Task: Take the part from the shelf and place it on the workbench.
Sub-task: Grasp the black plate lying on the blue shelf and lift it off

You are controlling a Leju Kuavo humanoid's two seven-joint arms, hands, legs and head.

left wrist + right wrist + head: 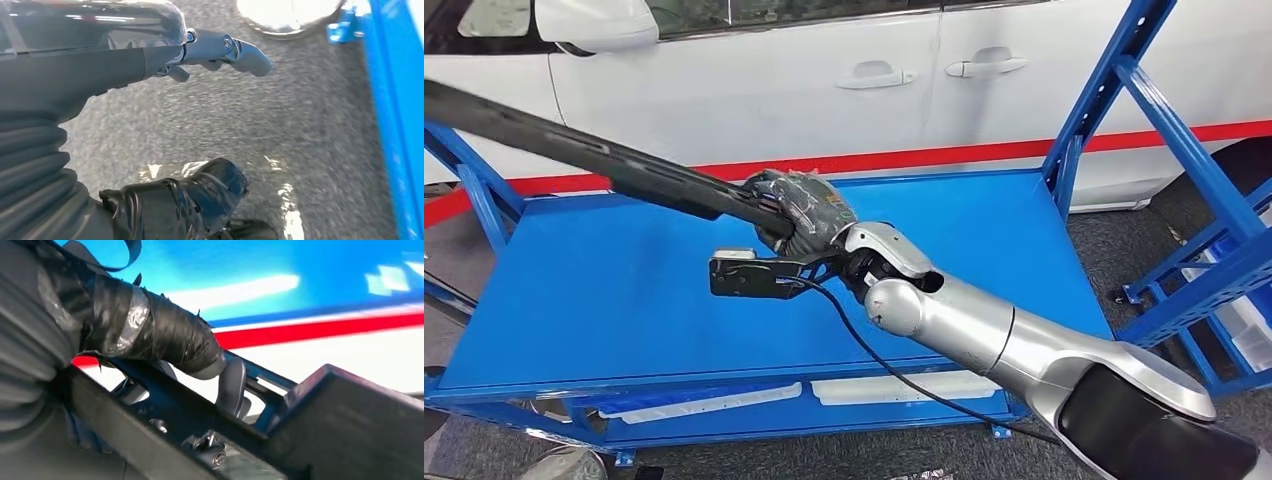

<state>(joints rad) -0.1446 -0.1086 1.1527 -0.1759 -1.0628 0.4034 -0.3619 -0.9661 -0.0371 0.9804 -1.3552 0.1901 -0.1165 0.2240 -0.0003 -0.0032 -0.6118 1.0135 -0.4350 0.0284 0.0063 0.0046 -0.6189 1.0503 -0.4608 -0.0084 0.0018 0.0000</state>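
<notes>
While the right hand (804, 215) has its fingers wrapped round one end of the long black part (594, 158), holding it above the middle of the blue surface (614, 290) with the other end slanting up past the far left corner, the sound move is probably to lower it slowly and level so that the free end does not swing or strike the blue frame (474, 185). The left hand (220, 47) hangs over grey floor (300, 140) with nothing in it and its fingers look apart. A white car (824, 90) with a red stripe stands just behind the far edge.
</notes>
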